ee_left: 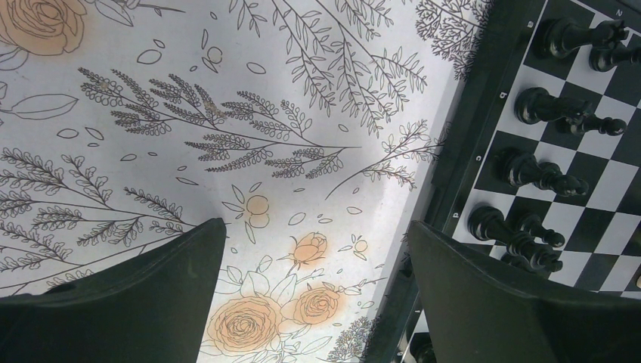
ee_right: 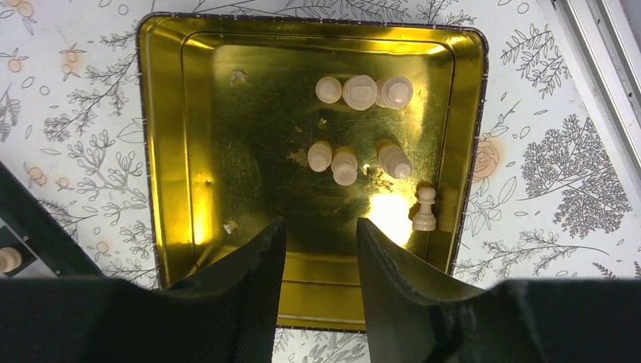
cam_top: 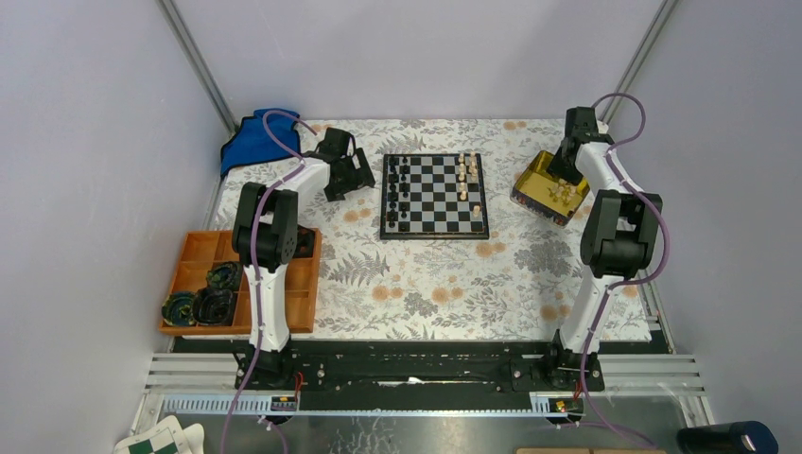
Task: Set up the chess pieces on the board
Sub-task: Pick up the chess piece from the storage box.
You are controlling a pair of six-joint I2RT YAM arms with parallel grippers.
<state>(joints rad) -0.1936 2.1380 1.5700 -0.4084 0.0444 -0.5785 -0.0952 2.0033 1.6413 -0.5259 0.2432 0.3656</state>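
The board point(cam_top: 434, 219) lies at the back middle of the floral cloth. Black chess pieces point(cam_top: 399, 194) fill its left columns and several pale ones point(cam_top: 465, 175) stand on its right side. More pale pieces point(ee_right: 344, 162) lie and stand inside a gold tin point(ee_right: 170, 136), right of the board. My right gripper point(ee_right: 321, 225) hangs open above the inside of the tin with nothing between its fingers. My left gripper point(ee_left: 316, 227) is wide open over bare cloth just left of the board's black border point(ee_left: 484, 113), beside the black pieces point(ee_left: 544, 106).
An orange compartment tray point(cam_top: 203, 251) with dark round items sits at the left front. A blue cloth point(cam_top: 253, 142) lies at the back left corner. A green-and-white checkered folded thing point(cam_top: 156, 440) lies below the rail. White walls enclose the table.
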